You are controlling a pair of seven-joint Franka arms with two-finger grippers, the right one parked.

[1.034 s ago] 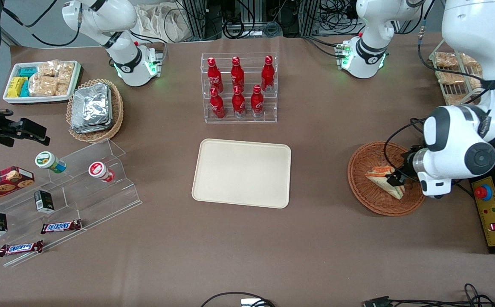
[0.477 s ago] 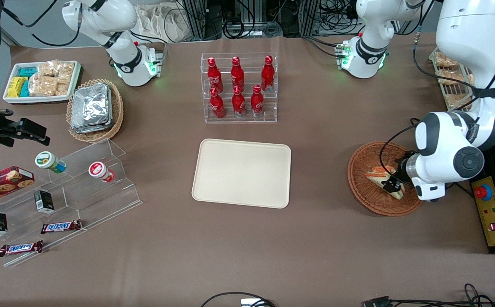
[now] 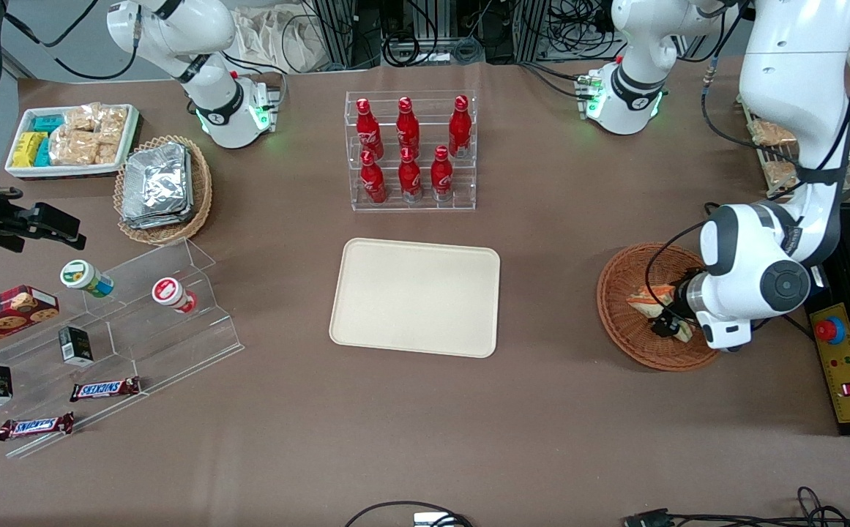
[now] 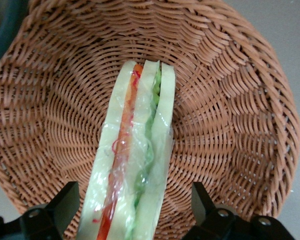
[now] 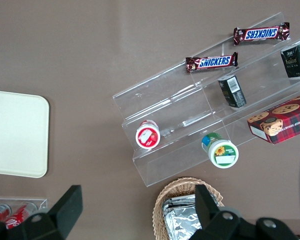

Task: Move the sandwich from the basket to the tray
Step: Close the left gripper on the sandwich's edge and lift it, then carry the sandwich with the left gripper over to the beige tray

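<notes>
Sandwich (image 4: 135, 160) lies on its edge in the reddish wicker basket (image 3: 626, 326) at the working arm's end of the desk; we see the cream tray (image 3: 416, 306) mid-desk holding nothing. Our gripper (image 4: 135, 212) hangs above the basket, fingers (image 4: 65, 202) spread wide either side of the wedge, apart from it.

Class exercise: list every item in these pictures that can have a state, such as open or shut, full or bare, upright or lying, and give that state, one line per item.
gripper: open, jaws either side of the sandwich, not closed on it
sandwich: wrapped, on edge in the basket, not lifted
basket: holds only the sandwich
tray: bare
red bottles: upright, capped, in the clear rack
two round cups: upright on the clear stepped stand
</notes>
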